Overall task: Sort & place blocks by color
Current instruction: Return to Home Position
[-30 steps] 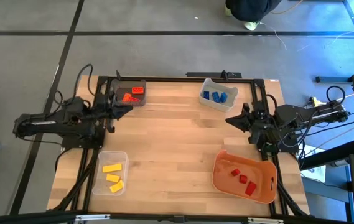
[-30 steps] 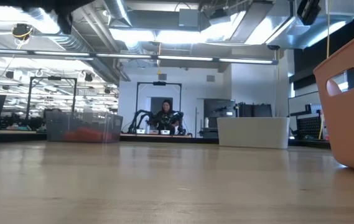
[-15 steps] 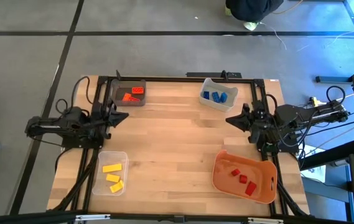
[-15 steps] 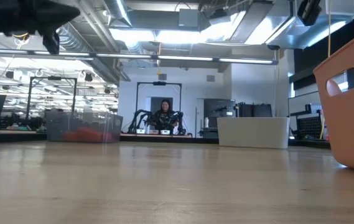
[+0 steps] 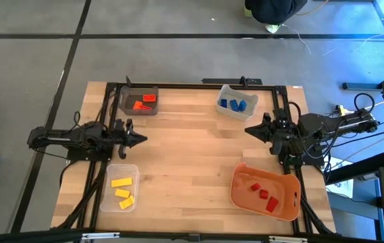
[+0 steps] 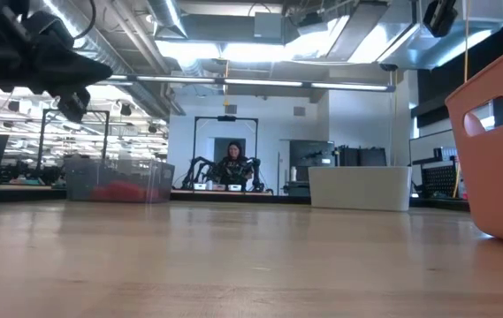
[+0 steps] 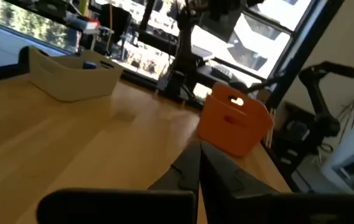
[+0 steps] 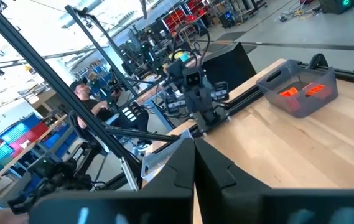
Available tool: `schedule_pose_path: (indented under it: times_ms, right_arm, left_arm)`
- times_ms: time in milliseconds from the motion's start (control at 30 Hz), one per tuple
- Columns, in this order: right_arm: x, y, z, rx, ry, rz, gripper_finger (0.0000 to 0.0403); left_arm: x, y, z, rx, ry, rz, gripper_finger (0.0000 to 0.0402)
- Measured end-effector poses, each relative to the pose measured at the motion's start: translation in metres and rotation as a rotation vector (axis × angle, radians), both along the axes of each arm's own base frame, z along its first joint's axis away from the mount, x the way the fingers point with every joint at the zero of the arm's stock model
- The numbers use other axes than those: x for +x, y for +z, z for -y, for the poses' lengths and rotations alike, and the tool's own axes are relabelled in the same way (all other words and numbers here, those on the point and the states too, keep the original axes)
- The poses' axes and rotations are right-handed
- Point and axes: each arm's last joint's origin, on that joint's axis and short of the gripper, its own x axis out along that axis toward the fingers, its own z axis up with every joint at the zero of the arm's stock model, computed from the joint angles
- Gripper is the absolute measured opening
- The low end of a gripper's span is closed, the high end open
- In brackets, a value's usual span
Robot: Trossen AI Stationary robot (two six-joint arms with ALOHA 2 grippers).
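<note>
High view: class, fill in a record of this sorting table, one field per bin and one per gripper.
grey bin, top left: orange blocks
white bin, top, right of centre: blue blocks
clear bin, bottom left: yellow blocks
orange bin, bottom right: red blocks
left gripper: jaws shut, empty, at the table's left edge
right gripper: jaws shut, empty, at the table's right edge

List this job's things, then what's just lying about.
Job: red blocks in orange bin; yellow blocks in clear bin; blue blocks in white bin; orange blocks in grey bin; left gripper, right gripper at table's sides.
Lying about: dark object on floor; distant person.
</note>
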Motion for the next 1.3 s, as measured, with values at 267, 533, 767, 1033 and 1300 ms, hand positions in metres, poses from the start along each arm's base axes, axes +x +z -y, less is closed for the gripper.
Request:
schedule_pose_path:
  times_ms: [267,533,767,1033,1300]
  right_arm:
    - [0.0,0.0,-0.001,-0.001,0.023,-0.002,0.0]
    - [-0.013,-0.001,0.003,-0.064,0.029,-0.023,0.0]
    - [-0.049,0.007,0.011,-0.174,0.092,0.08,0.0]
    - [-0.079,-0.016,0.017,-0.21,0.119,0.364,0.0]
    - [-0.07,-0.062,0.017,-0.212,0.085,0.241,0.0]
  left_arm:
    - [0.001,-0.005,0.001,0.035,-0.041,-0.056,0.0]
    - [0.001,-0.005,0.001,0.05,-0.032,-0.059,0.0014]
    - [0.001,-0.005,0.001,0.05,-0.032,-0.06,0.0024]
    - [0.001,-0.006,0.001,0.051,-0.031,-0.061,0.0031]
    - [0.001,-0.005,0.001,0.051,-0.032,-0.061,0.0019]
